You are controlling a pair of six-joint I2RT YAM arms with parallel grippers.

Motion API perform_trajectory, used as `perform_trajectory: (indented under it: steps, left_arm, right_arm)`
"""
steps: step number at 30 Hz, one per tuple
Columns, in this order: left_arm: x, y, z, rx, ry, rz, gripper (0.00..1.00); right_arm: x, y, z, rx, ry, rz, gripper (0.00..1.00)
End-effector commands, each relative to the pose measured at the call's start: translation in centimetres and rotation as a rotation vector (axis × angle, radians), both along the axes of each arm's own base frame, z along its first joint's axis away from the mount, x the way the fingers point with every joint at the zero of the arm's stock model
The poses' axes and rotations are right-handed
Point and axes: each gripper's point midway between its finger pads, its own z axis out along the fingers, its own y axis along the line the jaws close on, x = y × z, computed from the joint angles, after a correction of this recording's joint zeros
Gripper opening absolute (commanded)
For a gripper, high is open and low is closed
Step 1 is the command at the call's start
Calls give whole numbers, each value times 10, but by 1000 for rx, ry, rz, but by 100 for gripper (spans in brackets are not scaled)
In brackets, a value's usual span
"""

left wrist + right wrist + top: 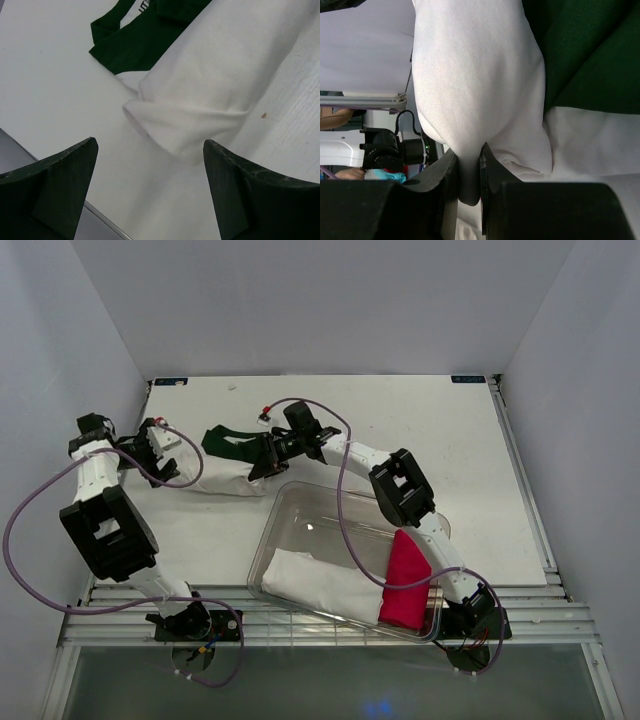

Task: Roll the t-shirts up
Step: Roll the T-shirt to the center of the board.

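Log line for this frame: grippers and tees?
left gripper: open, at roll end | right gripper: shut on white tee | its green part: not yet rolled

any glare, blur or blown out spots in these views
Top external: even light, with a small glare spot on the clear bin. Left wrist: the white t-shirt is bright but its folds still read; the left tool looks dark and soft-edged. Right wrist: the right tool, pinching that t-shirt, is underexposed, and the background at left is blurred.
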Motion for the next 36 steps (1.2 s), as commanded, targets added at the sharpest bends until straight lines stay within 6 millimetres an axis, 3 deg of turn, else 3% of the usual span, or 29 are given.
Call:
perform_trajectory:
  steps: [1,4,7,14,20,23,27,31,33,36]
  left_arm:
    - [-19,-4,12,-113,50,52,96]
    - [-31,-7,-10,-146,108,56,96]
    - [-25,-16,-16,-253,125,64,98]
    - [-3,-31,-26,-298,103,86,98]
    - [3,-38,-36,-371,147,109,98]
    - [0,-45,-49,-366,192,115,93]
    - [3,-44,-54,-408,250,167,42]
    - [-4,-44,-26,-452,195,164,0]
    - [-11,-38,-18,-473,196,195,0]
    - [-31,-25,-8,-477,232,240,0]
  right_arm:
    - [17,-1,21,54,-46,-27,8]
    - [18,-1,15,48,-39,-26,8]
    - [20,-2,11,42,-26,-29,8]
    - [24,-3,11,33,-14,-46,8]
    - [25,-4,9,18,-23,-55,8]
    - [25,-4,9,17,-20,-54,8]
    - [27,-5,12,3,-39,-61,8]
    - [21,-8,16,-1,-45,-52,8]
    - [18,-7,21,5,-50,-46,8]
    - [-3,2,33,25,-50,2,8]
